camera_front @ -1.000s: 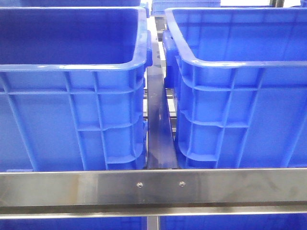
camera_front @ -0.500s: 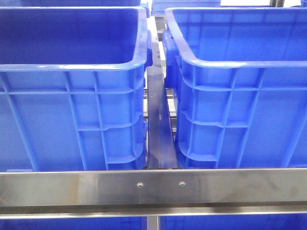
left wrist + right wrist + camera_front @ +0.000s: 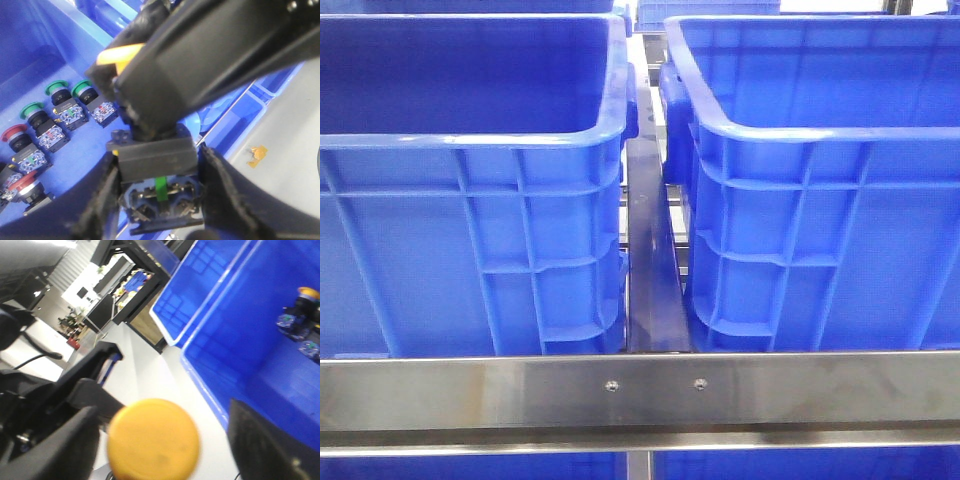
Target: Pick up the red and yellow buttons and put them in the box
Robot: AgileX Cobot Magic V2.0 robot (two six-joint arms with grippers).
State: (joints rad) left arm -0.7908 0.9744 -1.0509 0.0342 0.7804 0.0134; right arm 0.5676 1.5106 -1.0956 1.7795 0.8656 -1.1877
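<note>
- Look at your left gripper (image 3: 161, 200): its two black fingers (image 3: 102, 200) are squeezed on a button unit (image 3: 160, 175), one finger on each side of it.
- That held button sits right between the fingers, with its dark block and a green strip facing the camera. You cannot tell what color its cap is, because the arm hides it.
- A bit of yellow-orange (image 3: 120, 52) shows above the held unit, but you cannot tell what it belongs to.
- Past the left gripper, on the floor of a blue bin (image 3: 30, 45), more buttons lie in a row. Two green buttons (image 3: 82, 90) are side by side, a third green button (image 3: 34, 107) is next along, and a red button (image 3: 14, 134) comes after it. Another red button (image 3: 22, 182) lies closer to the left gripper. None of them touch the fingers.
- Now look at your right gripper (image 3: 160, 440): a yellow button (image 3: 154, 439) sits between its two dark fingers (image 3: 265, 445). The picture is blurry, so you cannot tell if the fingers are pressing on it or just standing beside it.
- Away from the right gripper, a second yellow button (image 3: 306, 295) with a dark body lies inside a blue box (image 3: 240, 340), near the box's far wall.
- From the front you see only two big blue crates (image 3: 470, 200) side by side behind a metal rail (image 3: 640, 390). No arm shows there.
</note>
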